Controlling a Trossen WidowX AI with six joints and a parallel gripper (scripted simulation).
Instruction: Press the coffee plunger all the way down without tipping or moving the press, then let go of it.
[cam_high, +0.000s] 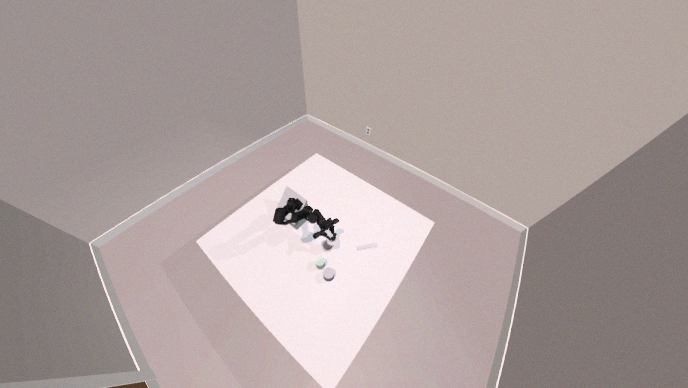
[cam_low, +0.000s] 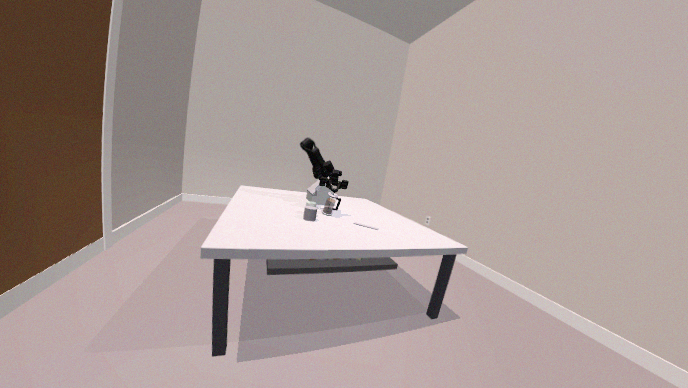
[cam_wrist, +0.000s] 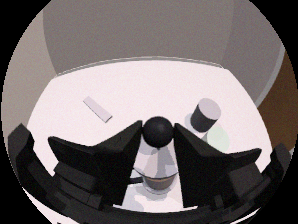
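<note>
Table (cam_low: 280, 235) at frame centre carries the coffee press (cam_low: 330, 204), upright beneath the arm; in the wrist view the hand (cam_wrist: 158, 132) is clenched on the black plunger knob (cam_wrist: 158, 131), the rod running straight down into the press (cam_wrist: 157, 179) directly below it

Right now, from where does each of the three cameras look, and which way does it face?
Top: high in the room, facing down at the white table; the whole arm shows.
Exterior: low beside the table, facing the arm and the coffee press.
Wrist: on the gripper, facing down; both fingers clamp the black plunger knob.
Shared: top and wrist both show the flat white strip and grey cylinder.
</note>
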